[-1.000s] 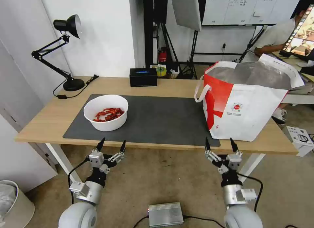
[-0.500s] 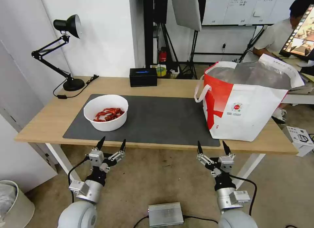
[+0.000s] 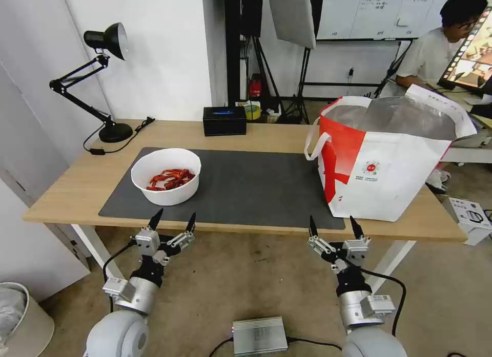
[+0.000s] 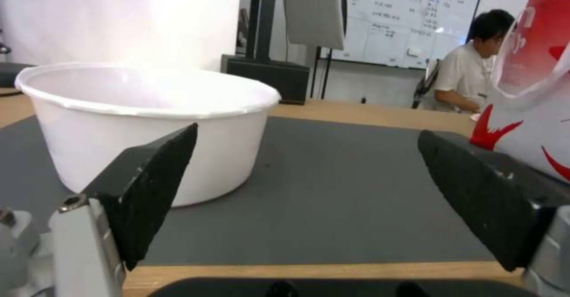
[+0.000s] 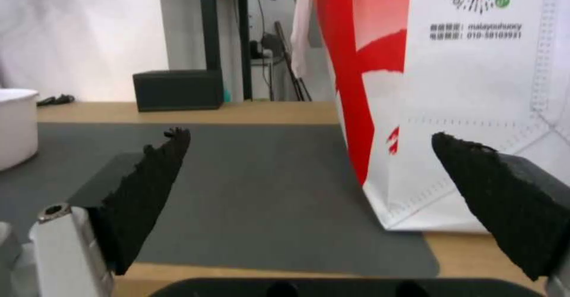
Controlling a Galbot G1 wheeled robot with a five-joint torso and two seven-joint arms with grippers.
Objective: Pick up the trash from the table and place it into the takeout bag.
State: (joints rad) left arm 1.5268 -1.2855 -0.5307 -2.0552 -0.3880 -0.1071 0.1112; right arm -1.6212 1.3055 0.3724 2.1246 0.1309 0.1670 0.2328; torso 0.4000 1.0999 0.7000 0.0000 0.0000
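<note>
Two grippers hang just off the near edge of the table in the head view, both with fingers spread and nothing between them. The left gripper sits at about 7 o'clock in the picture, straight in front of the white bowl of red crayfish shells, which rests on the left part of the dark grey mat. The right gripper sits at about 5 o'clock, just off the mat's near right corner and close to the takeout bag, which stands upright on the right end of the table with its foil-lined mouth open. At 12 o'clock from the mat, a black box stands near the far edge; at 10 o'clock, a black desk lamp stands on the far left corner.

From the left wrist view, the left gripper holds its two dark fingers wide apart. The bowl stands on the mat behind the finger on that side, apart from it. Part of the bag shows beyond the other finger.

From the right wrist view, the right gripper also has its fingers wide apart, with bare mat between them. The bag rises close behind one finger, its lower corner resting partly on the mat. A sliver of the bowl shows at the far edge, and the black box stands at the back.
</note>
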